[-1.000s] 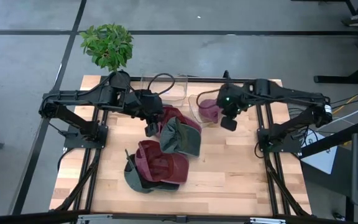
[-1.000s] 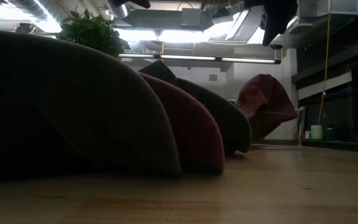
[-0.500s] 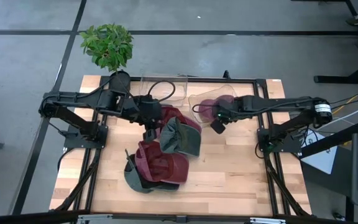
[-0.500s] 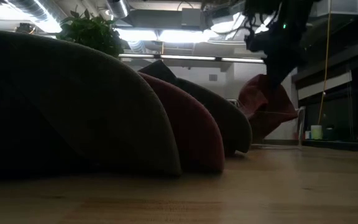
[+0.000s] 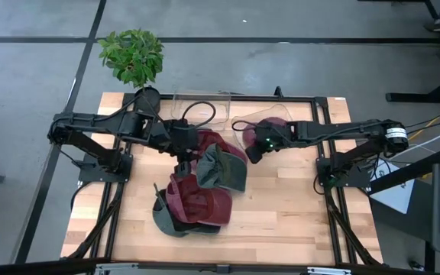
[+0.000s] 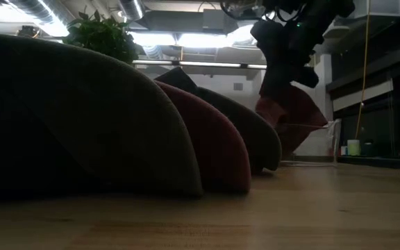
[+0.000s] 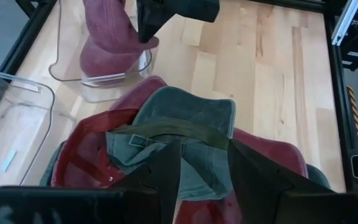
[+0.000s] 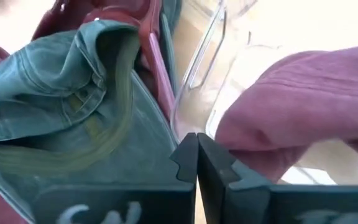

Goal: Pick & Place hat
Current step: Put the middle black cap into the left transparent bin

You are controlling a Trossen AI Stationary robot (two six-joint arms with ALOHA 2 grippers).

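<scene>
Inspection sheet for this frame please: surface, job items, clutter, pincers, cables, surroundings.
Surface: wooden table in a black frame.
Job's things: pile of maroon and green hats; one maroon hat in a clear bin; second clear bin.
Clutter: nothing seen.
Pincers: left pincer open above the green hat; right pincer shut, empty, beside the bin.
Cables: black loop on the left arm.
Surroundings: potted plant, grey floor.

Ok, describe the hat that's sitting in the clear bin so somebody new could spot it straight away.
Start at the potted plant by the table's far edge, then go along that edge to the two clear bins. The mauve hat sits in the bin nearer the right arm, beside the right pincer. It is the only hat in a container; the others lie piled on the bare wood.
</scene>
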